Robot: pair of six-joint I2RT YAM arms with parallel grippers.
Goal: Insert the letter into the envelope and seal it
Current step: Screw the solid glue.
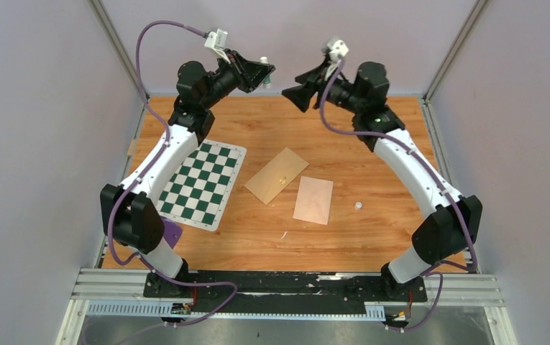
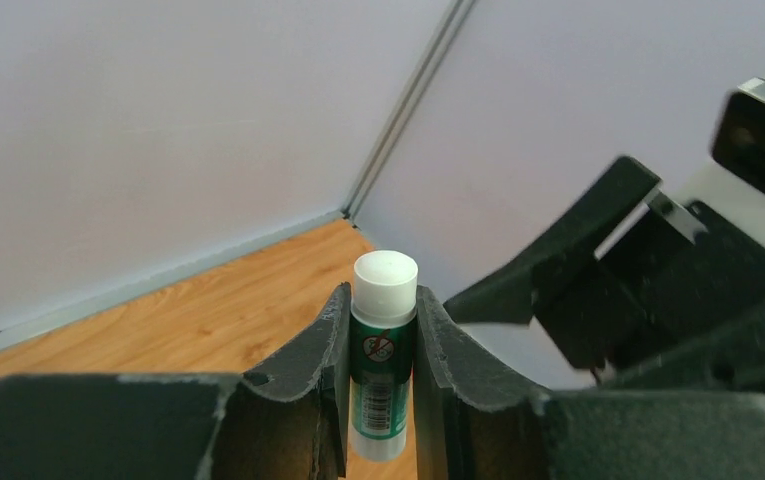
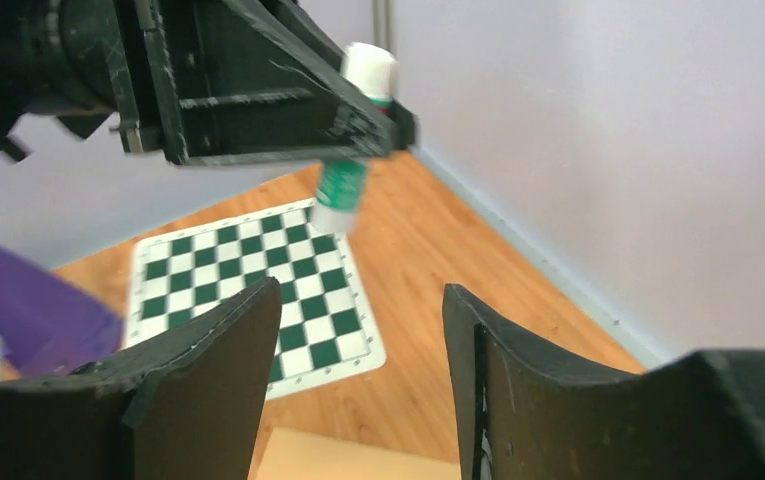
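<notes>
1. Two arms are reaching high over the far end of the table [image 1: 372, 241], with their grippers facing each other, close but apart.
2. Left gripper [image 2: 382, 295] is pinching a green-labelled glue stick [image 2: 382, 375] between both fingers. The stick's white end is standing up past the fingertips.
3. Right gripper [image 3: 360, 288] is holding nothing, and its fingers are standing spread wide.
4. Two flat rectangles are lying side by side at mid-table, well clear of both grippers. A darker tan rectangle [image 1: 277, 176] is bearing a small pale spot, and a paler rectangle [image 1: 313, 200] is lying just to its right. Which is the letter and which the envelope cannot be told from the overhead view.
5. A green-and-white checkered mat [image 1: 200, 183] is lying left of them. A small white round item [image 1: 358, 205] is sitting right of the paler rectangle. A purple object [image 1: 171, 233] is resting beside the left arm's lower link.
</notes>
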